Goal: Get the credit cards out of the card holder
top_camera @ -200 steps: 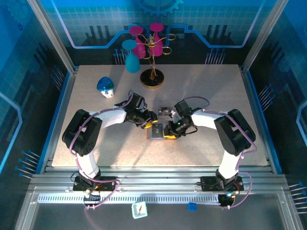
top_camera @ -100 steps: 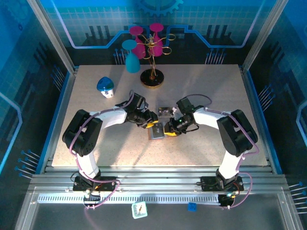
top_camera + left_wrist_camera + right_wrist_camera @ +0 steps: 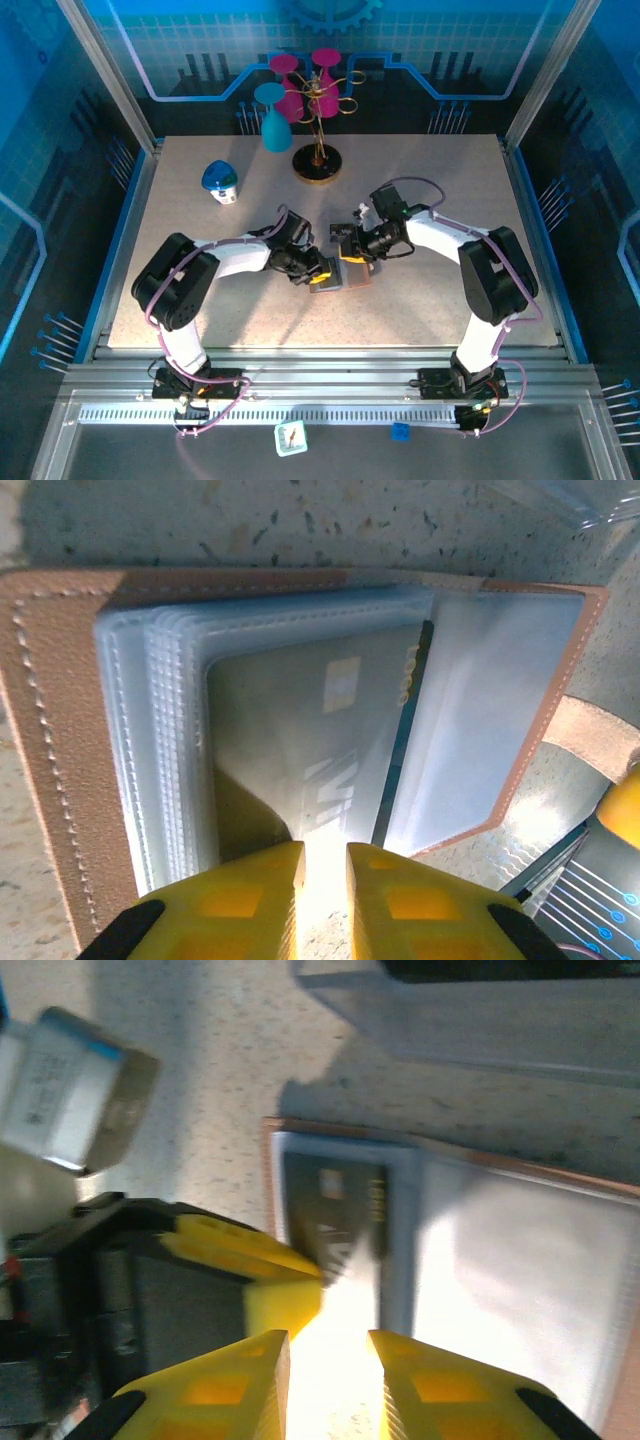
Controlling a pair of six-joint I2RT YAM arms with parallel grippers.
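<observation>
At the middle of the table (image 3: pixel 430 190), seen from above, the card holder (image 3: pixel 345 278) lies open and flat between the two arms. The left gripper (image 3: pixel 318 272) is at its left edge and the right gripper (image 3: pixel 348 252) at its far side.

In the left wrist view, a grey credit card (image 3: pixel 310 740) sits in the front clear sleeve (image 3: pixel 170 730) of the holder. Its long axis runs straight away from the fingers, tilted slightly right, and its near short edge is at the fingertips. The jaws are nearly together. Glare hides whether they pinch the card, so the grip cannot be told.

In the right wrist view, the holder lies just ahead of the right gripper's fingers, with a clear plastic box (image 3: pixel 470 1020) beyond it. These fingers stand a little apart, and glare hides whether anything lies between them.

The left arm is better placed for the pull, which would likely go straight back along the card's length.
</observation>
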